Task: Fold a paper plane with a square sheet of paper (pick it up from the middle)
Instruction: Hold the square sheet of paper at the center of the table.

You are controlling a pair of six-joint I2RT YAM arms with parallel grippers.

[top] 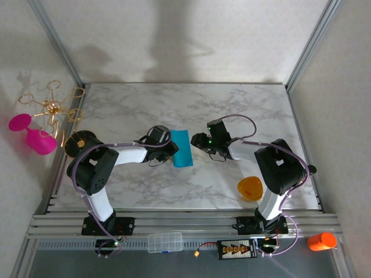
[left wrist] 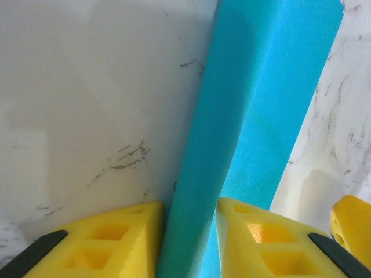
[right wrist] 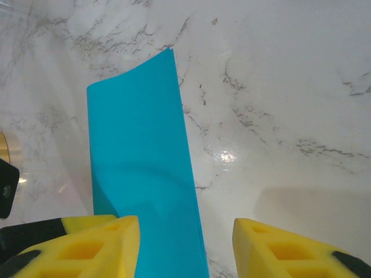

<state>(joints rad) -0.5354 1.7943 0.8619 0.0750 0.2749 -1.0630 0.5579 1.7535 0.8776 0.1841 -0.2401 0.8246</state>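
Straddling the raised fold of the square sheet of paper (top: 181, 148) (left wrist: 261, 116) (right wrist: 139, 174) with the part-open jaws of the left end effector (top: 168, 147) (left wrist: 190, 215), at the middle of the surface (top: 232, 104), sheet doubled into a long strip. Hovering just beside its right edge with the right end effector (top: 200, 142) (right wrist: 185, 231), jaws parted, gripping nothing.

Even light from above fills my overhead view, sharp throughout, with a broad grey shadow on the back wall (top: 174, 35) at twelve o'clock. Under my left wrist the marble table (left wrist: 87, 116) is dim and hazy toward nine o'clock, brighter at three; the square sheet of paper (left wrist: 261, 104) looks saturated. My right wrist view shows a small white glare spot near centre, grey shadow at four o'clock
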